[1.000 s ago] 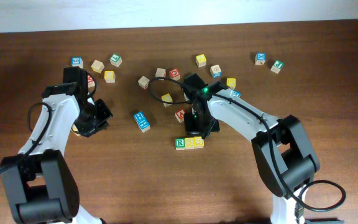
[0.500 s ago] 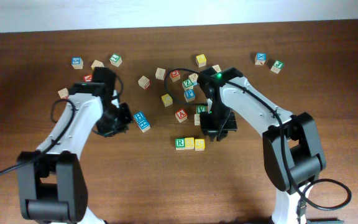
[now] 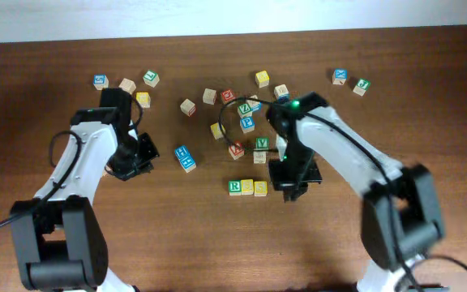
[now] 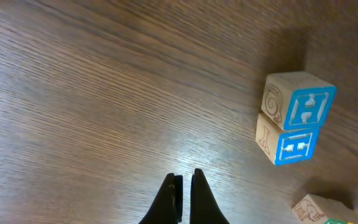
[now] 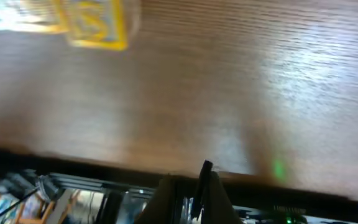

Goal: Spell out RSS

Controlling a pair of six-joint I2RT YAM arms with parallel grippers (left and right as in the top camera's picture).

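Wooden cube blocks (image 3: 248, 187) sit on the grained brown worktop (image 3: 177, 235). Left hand (image 4: 183, 186) and right hand (image 5: 199, 186) are both pinched together, empty. The left has retreated toward the left edge.

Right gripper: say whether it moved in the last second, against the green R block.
Yes. The right gripper has shifted right, away from the green R block, from over the block row to past its end.
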